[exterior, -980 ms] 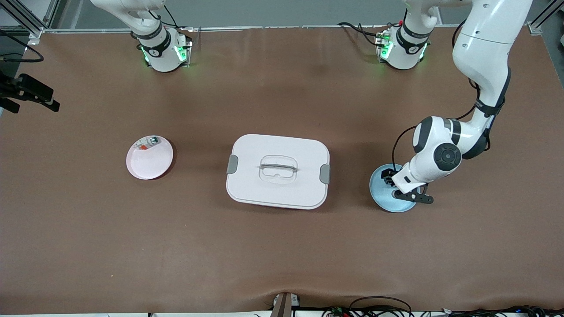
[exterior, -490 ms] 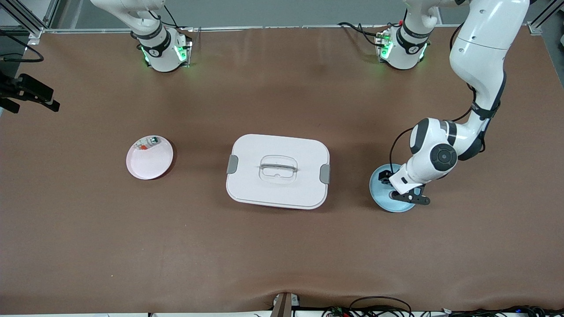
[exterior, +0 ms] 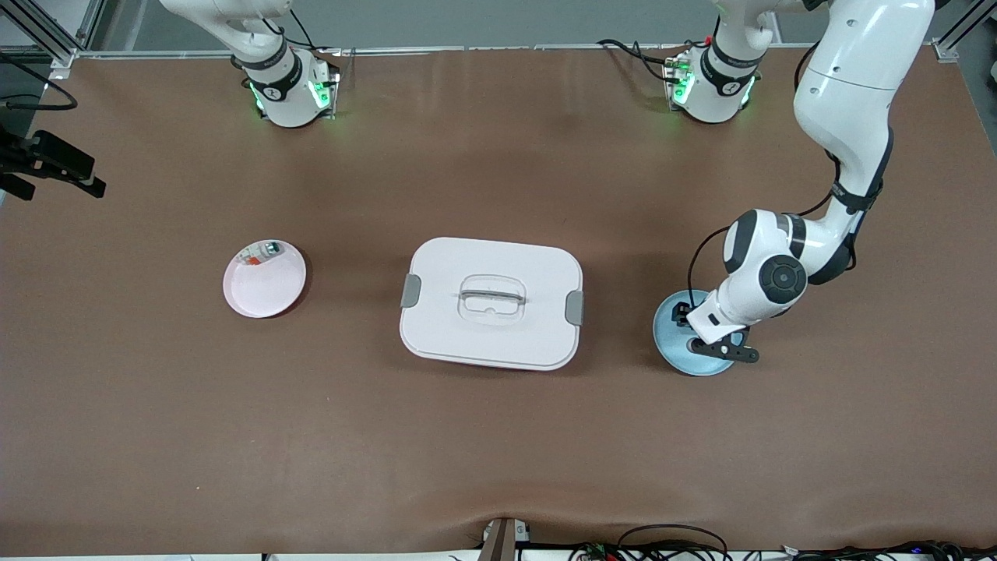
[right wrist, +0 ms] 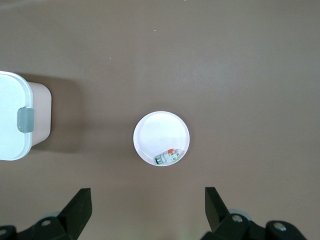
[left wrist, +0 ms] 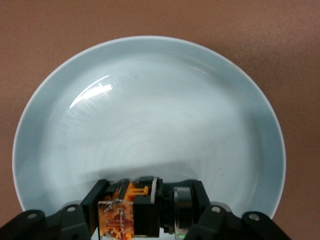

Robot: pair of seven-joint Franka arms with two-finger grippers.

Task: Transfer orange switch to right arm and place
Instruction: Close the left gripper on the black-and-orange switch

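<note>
your left gripper (left wrist: pixel 150 215) has just begun to close: a second ago its fingers stood wide over the pale blue plate (exterior: pixel 671 343), and now they are closing on the orange switch (left wrist: pixel 142 210), which lies on its side on the plate's floor close to the rim. the arm also settled a little lower over the plate in that time. so, by my reading, the pick is under way but the lift has not begun; the handover and the placing are all still ahead of you.

taking the white lidded box (exterior: pixel 491 302) as your landmark: the blue plate sits beside it toward the left arm's end of the table, well apart from it. the white plate (exterior: pixel 265 279) sits beside the box toward the right arm's end, also well apart, and already holds a small white block (right wrist: pixel 168 157) against its rim; do not mistake that for the switch.

your right gripper (right wrist: pixel 147 212) waits high over the table near the white plate, fingers spread wide and holding nothing.

for room, lift straight up first, since the blue plate's rim curves up right by the switch. the space above the box looks the likely meeting place; keep the switch high enough to pass its handle (exterior: pixel 492 296).
</note>
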